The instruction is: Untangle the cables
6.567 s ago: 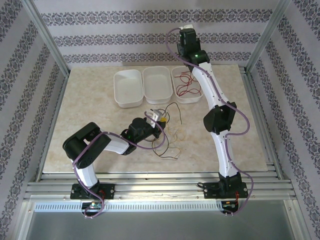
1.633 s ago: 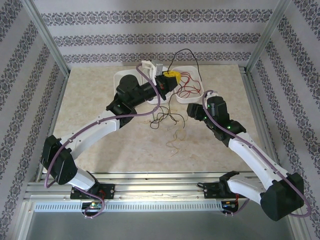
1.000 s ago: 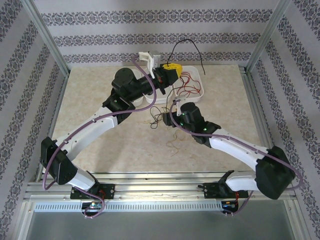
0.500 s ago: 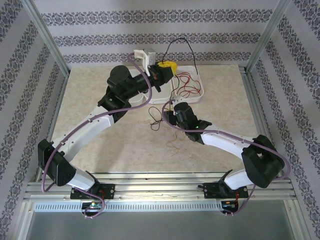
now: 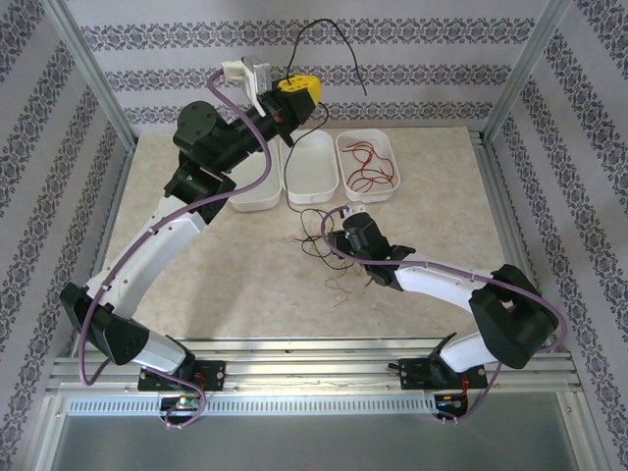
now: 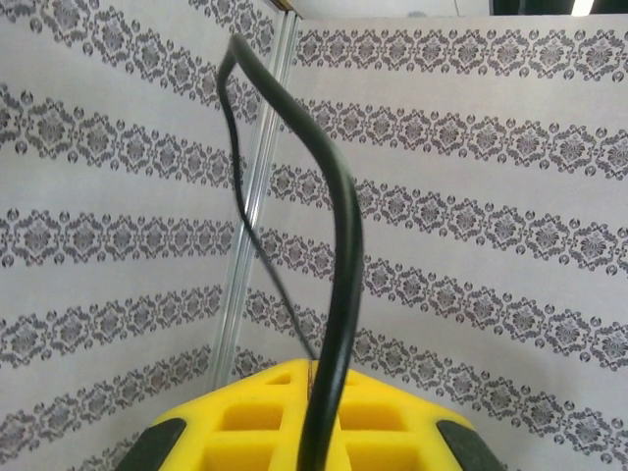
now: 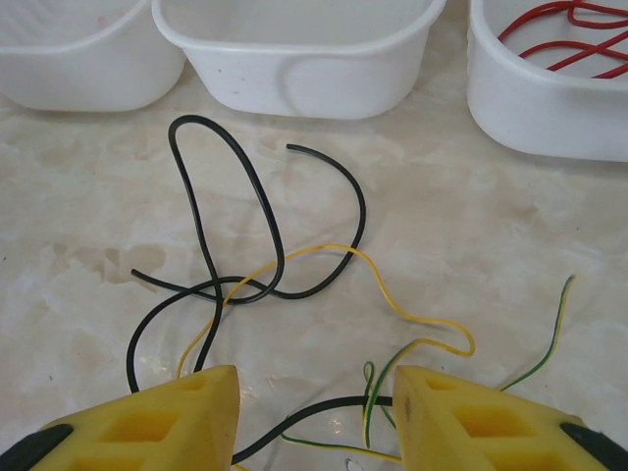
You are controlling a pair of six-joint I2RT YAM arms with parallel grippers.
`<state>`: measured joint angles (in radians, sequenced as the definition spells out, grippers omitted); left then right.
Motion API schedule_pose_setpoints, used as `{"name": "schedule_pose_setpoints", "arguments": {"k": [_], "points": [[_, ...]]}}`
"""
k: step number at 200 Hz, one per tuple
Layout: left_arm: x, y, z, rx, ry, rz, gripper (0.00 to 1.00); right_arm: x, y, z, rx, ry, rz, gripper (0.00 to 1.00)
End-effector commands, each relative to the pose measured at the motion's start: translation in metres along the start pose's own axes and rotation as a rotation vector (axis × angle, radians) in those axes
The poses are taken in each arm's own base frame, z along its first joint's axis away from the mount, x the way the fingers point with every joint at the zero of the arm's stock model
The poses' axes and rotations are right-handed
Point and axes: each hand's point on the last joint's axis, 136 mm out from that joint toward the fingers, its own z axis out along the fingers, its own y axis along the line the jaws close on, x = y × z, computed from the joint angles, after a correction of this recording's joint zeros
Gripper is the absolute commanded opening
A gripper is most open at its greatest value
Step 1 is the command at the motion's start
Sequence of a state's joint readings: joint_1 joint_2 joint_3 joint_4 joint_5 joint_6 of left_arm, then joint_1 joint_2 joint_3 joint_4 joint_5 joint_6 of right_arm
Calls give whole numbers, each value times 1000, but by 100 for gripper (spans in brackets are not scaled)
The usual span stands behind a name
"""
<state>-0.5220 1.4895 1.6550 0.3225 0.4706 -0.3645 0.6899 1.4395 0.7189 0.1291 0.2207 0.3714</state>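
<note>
High above the middle tray [image 5: 312, 175], the left gripper [image 5: 297, 88] pinches one black cable [image 6: 343, 294]. Near that tray's front, the right gripper [image 7: 314, 417] hangs spread over black and yellow-green cables [image 7: 279, 253] on the table [image 5: 196, 280]; red cables [image 5: 365, 169] lie in the neighbouring tray [image 5: 389, 155].

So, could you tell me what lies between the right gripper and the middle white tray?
In the right wrist view, looped black cables and a yellow cable lie between the right gripper and the middle tray.
</note>
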Motion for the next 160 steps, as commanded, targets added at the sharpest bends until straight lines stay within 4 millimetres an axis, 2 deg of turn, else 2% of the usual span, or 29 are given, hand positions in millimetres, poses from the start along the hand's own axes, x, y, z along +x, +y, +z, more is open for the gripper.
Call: {"name": "schedule_pose_setpoints", "arguments": {"k": [1,57,92,119,160], "points": [[3,26,8,-50,31,39,0,-13,0,-14,4,-32,19,48],[36,82,44,-36,92,40,0,-55,-9,-63,22,-183,39,56],[73,139,69,-39,125,-26,0,-73,-17,-93,48,-248,45,58],[106,179,76,-70,126,-49,0,-80,-26,-114,67,-294,62,60],[154,222,77,-111,149,-19,0,-90,-34,-134,90,-347,68,62]]}}
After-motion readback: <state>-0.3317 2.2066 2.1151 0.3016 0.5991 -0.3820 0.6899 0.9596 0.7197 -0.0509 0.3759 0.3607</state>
